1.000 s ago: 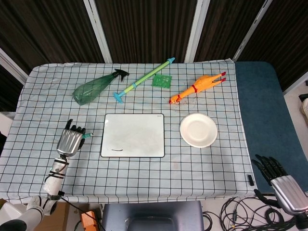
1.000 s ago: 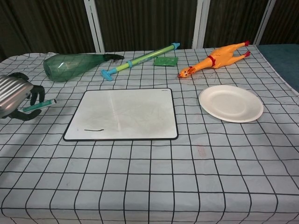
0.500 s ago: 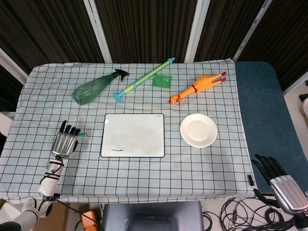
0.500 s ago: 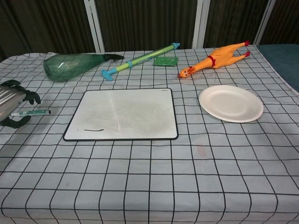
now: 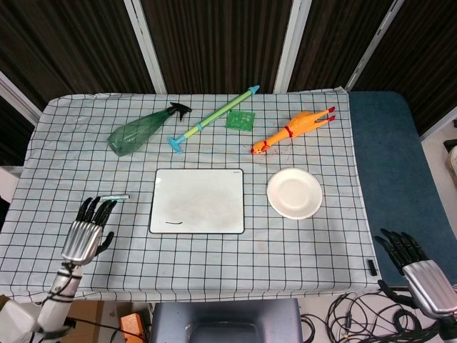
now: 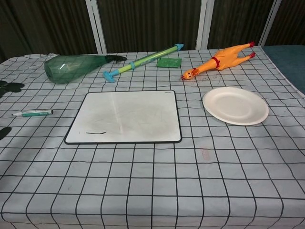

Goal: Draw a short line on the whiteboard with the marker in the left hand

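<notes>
Two views tell you the job looks finished. From the head camera, your left hand [image 5: 84, 239] sits near the table's front-left corner with its fingers spread and nothing in them, its fingertips just short of the marker [image 5: 114, 197], which lies flat on the checked cloth to the left of the whiteboard [image 5: 197, 201]. A short dark line [image 5: 172, 224] shows near the board's lower-left corner, so the marker lying free beside the board reads as set down on purpose, clear of the drawing surface where it cannot smear the stroke. Your right hand [image 5: 421, 275] hangs off the table's front-right corner over the floor, fingers apart and empty, parked well apart from everything because the task never needed it. The white plate [image 5: 294, 193], rubber chicken [image 5: 293, 129], green spray bottle [image 5: 139, 131] and long water squirter [image 5: 213, 118] sit undisturbed behind and beside the board.

From the chest camera, you see the marker [image 6: 32, 113] lying level, cap end toward the board's [image 6: 128, 117] left edge but not touching it. Dark fingertips [image 6: 9, 87] of your left hand barely show at the left border; nothing is between them. The line [image 6: 95, 132] is plain here too. Your right hand is out of this view.
</notes>
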Controlling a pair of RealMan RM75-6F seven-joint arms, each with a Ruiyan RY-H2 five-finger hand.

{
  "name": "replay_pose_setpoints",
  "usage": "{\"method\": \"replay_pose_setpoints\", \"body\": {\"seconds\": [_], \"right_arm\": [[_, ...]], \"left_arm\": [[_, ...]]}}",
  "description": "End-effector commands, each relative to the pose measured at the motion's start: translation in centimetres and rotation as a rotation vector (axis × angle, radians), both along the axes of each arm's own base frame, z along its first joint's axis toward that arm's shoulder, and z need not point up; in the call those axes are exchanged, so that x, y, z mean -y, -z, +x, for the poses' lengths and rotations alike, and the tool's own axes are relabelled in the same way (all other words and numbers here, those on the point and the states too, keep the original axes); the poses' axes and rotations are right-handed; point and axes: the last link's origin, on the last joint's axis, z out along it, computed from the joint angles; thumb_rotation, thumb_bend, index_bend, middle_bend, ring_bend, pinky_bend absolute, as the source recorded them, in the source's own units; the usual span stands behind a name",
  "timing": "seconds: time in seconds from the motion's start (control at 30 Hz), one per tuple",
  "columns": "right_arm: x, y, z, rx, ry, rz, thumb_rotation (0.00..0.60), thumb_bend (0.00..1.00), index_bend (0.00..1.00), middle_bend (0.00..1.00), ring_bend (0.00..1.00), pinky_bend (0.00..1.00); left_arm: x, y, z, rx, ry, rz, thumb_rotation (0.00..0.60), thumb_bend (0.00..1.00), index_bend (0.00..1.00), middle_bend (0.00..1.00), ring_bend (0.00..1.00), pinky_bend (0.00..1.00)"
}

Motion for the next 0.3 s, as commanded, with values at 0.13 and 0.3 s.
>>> {"method": "replay_pose_setpoints", "body": {"seconds": [0.13, 0.3], "right_arm": [[0.06, 0.60, 0.13, -0.027, -0.001, 0.000, 0.600, 0.27, 0.00, 0.00, 0.00, 0.05], [-0.06, 0.92, 0.17, -0.045, -0.001, 0.000, 0.600, 0.27, 0.00, 0.00, 0.00, 0.05]], "left_arm": [[10.37, -5.06, -0.68, 0.081, -0.084, -0.074, 0.600, 0.34, 0.00, 0.00, 0.00, 0.00], [10.18, -5.38, -0.75, 0.058, -0.113, -0.077, 0.600, 0.33, 0.00, 0.00, 0.00, 0.00]]}}
